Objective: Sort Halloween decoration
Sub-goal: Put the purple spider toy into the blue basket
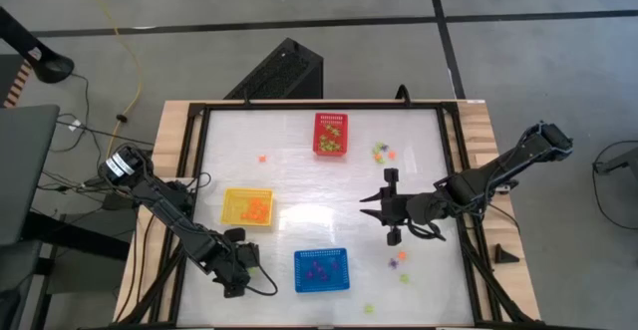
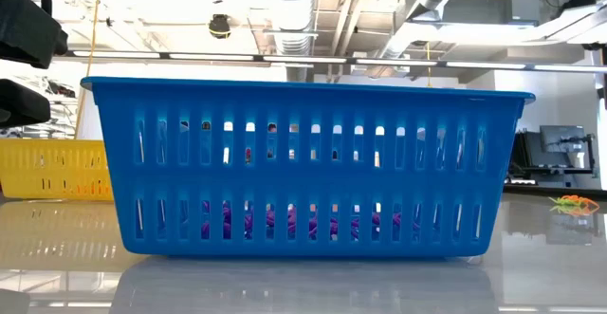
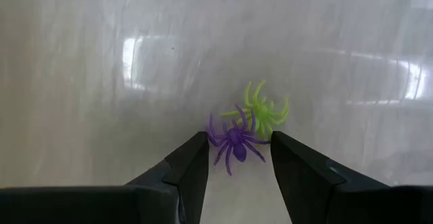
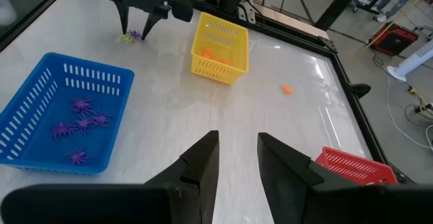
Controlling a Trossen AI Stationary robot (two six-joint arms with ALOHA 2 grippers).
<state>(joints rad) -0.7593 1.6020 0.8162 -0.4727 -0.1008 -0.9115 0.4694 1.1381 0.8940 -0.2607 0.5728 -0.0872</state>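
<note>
A purple spider decoration (image 3: 233, 137) lies on the white table with a light green spider (image 3: 262, 109) touching it on its far side. My left gripper (image 3: 237, 144) points steeply down at them, open, one finger on either side of the purple spider; it stands just left of the blue basket (image 1: 321, 254). The right wrist view shows that gripper (image 4: 139, 22) over the two spiders (image 4: 132, 37). My right gripper (image 1: 371, 207) hangs open and holding nothing above the table's middle right (image 4: 237, 158). Purple spiders lie in the blue basket (image 4: 40, 88).
A yellow basket (image 1: 227, 210) holds orange pieces and a red basket (image 1: 319, 136) stands at the far middle. Loose trinkets lie near the red basket (image 1: 382, 153), at the far left (image 1: 262, 157) and at the near right (image 1: 401, 262). The blue basket (image 2: 313, 162) fills the low view.
</note>
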